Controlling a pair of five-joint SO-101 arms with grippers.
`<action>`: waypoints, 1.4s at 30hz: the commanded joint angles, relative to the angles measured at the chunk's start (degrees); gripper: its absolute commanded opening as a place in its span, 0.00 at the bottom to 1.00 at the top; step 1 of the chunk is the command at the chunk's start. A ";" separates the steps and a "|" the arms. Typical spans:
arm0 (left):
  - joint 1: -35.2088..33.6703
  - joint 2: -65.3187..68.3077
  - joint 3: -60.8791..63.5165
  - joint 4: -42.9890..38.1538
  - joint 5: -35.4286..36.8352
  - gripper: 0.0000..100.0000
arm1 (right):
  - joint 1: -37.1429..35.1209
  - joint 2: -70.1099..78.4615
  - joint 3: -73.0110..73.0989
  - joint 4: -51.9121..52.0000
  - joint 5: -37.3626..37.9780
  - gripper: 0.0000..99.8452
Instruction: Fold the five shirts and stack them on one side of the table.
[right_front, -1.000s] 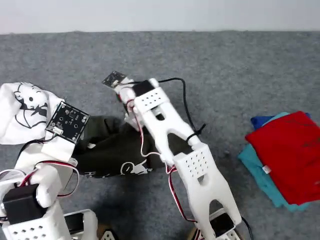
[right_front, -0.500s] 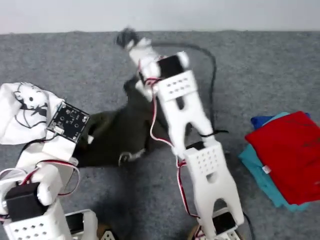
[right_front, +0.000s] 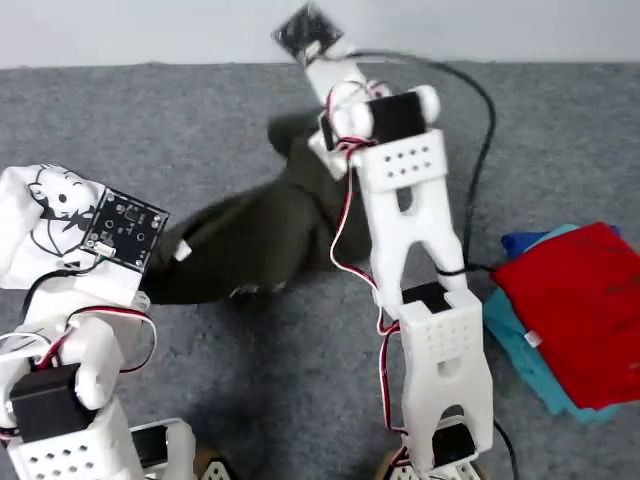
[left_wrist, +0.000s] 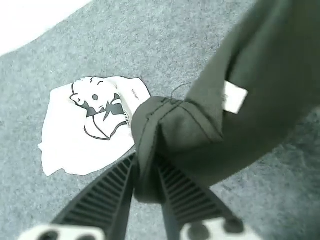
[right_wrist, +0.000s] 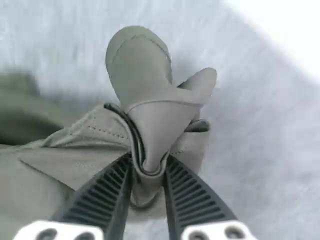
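Hauling the dark olive shirt out across the grey, felt-like table. Swinging the right gripper from mid-table toward the far edge over the last second, dragging one end along. Keeping the left gripper parked front-left, clamping the other end: bunched hem pinched between ribbed black fingers. Pinching a rolled fold of fabric on the right side likewise.

Turning a crumpled heap into a long slack band, so probably spreading flat first, not yet folding.

Handling soft matte knit with stitched seams and a small white tag. Leaving the white cartoon-print shirt rumpled at far left. Counting three already folded at right: red shirt topping teal shirt and blue shirt.
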 joint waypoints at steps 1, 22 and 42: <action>-0.18 -0.62 -0.31 -0.97 0.79 0.01 | 1.36 3.38 12.57 -0.40 0.62 0.07; -0.18 -0.62 4.09 -1.05 0.79 0.01 | 7.16 -18.86 24.09 2.59 -5.10 0.23; -0.18 -0.62 4.26 -1.23 0.79 0.01 | -0.66 -13.14 51.96 -20.09 -8.44 0.23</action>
